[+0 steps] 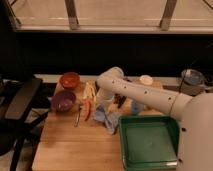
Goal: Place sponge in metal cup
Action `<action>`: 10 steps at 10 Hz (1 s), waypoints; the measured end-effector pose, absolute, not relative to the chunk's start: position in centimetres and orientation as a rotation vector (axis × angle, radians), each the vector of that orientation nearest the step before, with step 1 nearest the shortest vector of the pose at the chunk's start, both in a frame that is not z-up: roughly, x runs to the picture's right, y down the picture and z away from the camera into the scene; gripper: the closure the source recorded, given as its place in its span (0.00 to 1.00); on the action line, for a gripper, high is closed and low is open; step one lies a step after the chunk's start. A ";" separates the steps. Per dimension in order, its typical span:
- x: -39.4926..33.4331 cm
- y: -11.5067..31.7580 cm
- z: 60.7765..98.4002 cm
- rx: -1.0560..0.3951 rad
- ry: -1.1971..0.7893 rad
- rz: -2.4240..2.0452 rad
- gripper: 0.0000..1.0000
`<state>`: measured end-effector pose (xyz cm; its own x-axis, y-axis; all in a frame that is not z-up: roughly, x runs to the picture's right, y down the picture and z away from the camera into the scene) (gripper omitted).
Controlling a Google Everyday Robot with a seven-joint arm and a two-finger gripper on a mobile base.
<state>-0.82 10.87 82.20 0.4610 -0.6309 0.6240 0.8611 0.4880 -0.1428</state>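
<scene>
My gripper point(103, 107) hangs from the white arm point(145, 94) and points down at the middle of the wooden table point(75, 145). It sits just above a crumpled light blue cloth-like thing point(108, 120). A small light blue block point(136, 107), possibly the sponge, lies just right of the arm. A grey metal cup point(192, 78) stands at the far right, off the table's back corner. I cannot tell whether the gripper touches or holds anything.
A green tray point(150, 142) fills the front right. A purple bowl point(63, 100) and an orange bowl point(69, 79) stand at the left. A red item point(87, 110), a pale yellow item point(89, 90) and a white cup point(146, 80) are nearby. A black chair point(17, 107) is left of the table.
</scene>
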 end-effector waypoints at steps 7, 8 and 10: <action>13.2 0.3 76.5 -0.370 -0.396 -0.527 1.00; 16.1 -0.4 76.3 -0.371 -0.369 -0.467 1.00; 21.1 -0.4 76.4 -0.378 -0.341 -0.362 1.00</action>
<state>21.09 -0.41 76.40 0.8803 -0.2763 0.3857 0.4011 0.8675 -0.2940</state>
